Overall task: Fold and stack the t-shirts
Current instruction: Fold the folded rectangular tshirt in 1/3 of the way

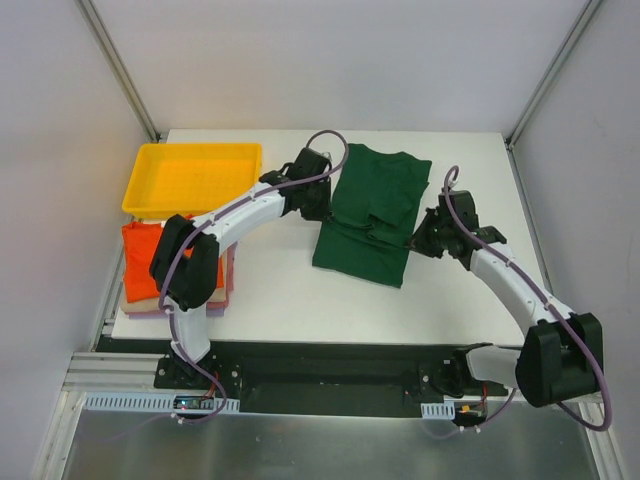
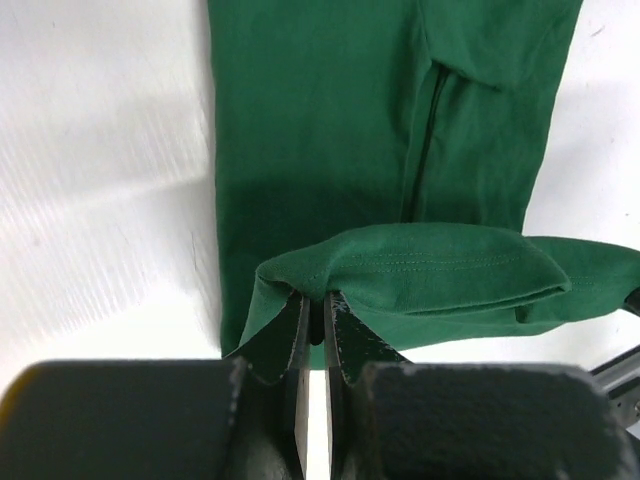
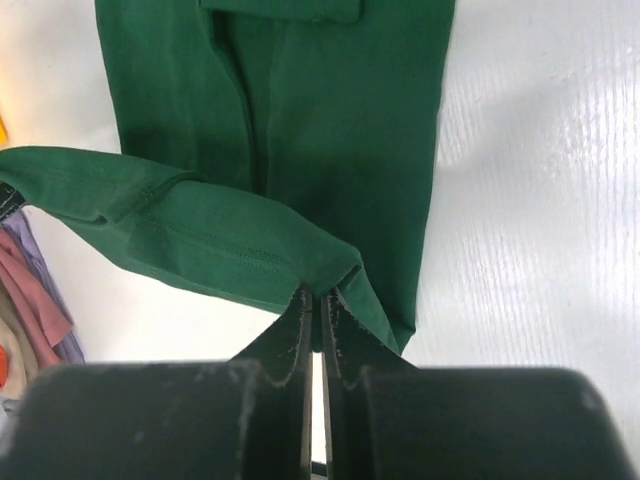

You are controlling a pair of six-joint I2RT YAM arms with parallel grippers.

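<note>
The dark green t-shirt [image 1: 372,215] lies lengthwise in the middle of the white table, its sides folded in. My left gripper [image 1: 322,205] is shut on the shirt's left hem corner [image 2: 320,285] and holds it raised above the cloth. On the other side, my right gripper [image 1: 418,240] is shut on the right hem corner [image 3: 325,280], also lifted. The hem [image 2: 440,265] sags between the two grips. An orange t-shirt [image 1: 140,262] tops a stack at the left edge, with beige and pink-lilac shirts [image 1: 228,285] under it.
A yellow plastic tray [image 1: 190,177] sits at the back left, just behind the stack. The left arm [image 1: 235,225] reaches over the stack's right side. In the right wrist view the stack's pink edge [image 3: 35,300] shows at the far left.
</note>
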